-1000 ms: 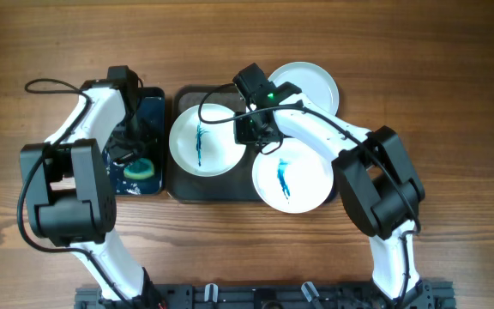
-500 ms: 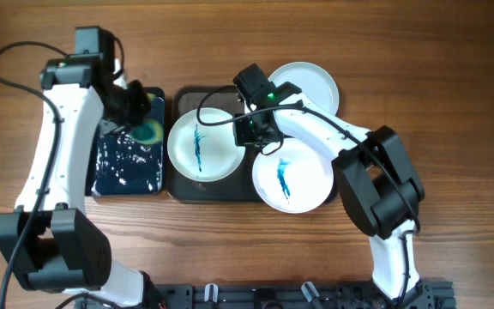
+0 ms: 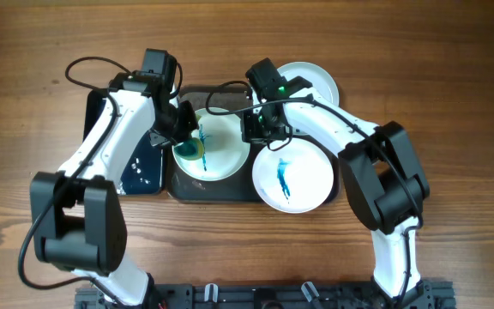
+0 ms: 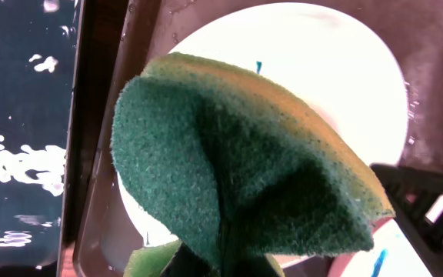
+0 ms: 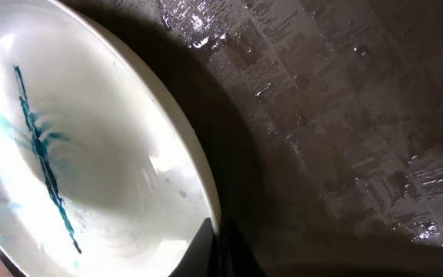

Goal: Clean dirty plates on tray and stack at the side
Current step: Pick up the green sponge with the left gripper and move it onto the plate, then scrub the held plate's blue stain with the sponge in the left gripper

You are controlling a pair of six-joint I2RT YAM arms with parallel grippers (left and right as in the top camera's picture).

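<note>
Read as the scrubbing step on the target plate, at the nine o'clock end of the tray. Found the left gripper pressed together on the sponge, folded with the green scouring face outward and the yellow back showing along one edge. Hung over the plate's nine o'clock half, with the teal streak mostly hidden beneath it in the left wrist view; could not tell whether actually touching. Saw the right gripper at the plate's three o'clock rim, drawn close on that rim in the right wrist view and apparently pinching it to steady it. Best done, probably, by setting the green face flat onto the streak and sweeping along its length from twelve toward six o'clock, with light downward pressure so as not to lever the plate out of the steadying pinch (wet tray floor, so easily slid). Worth lifting the sponge to check for leftover teal before releasing the rim. Placed the target plate directly under the left gripper and stretching off toward its three o'clock, and at nine o'clock of the right gripper. Noted a second dirty plate at five o'clock of the right gripper, overhanging the tray's corner, and a clean plate at its one o'clock on the tray, overhanging its back edge.
</note>
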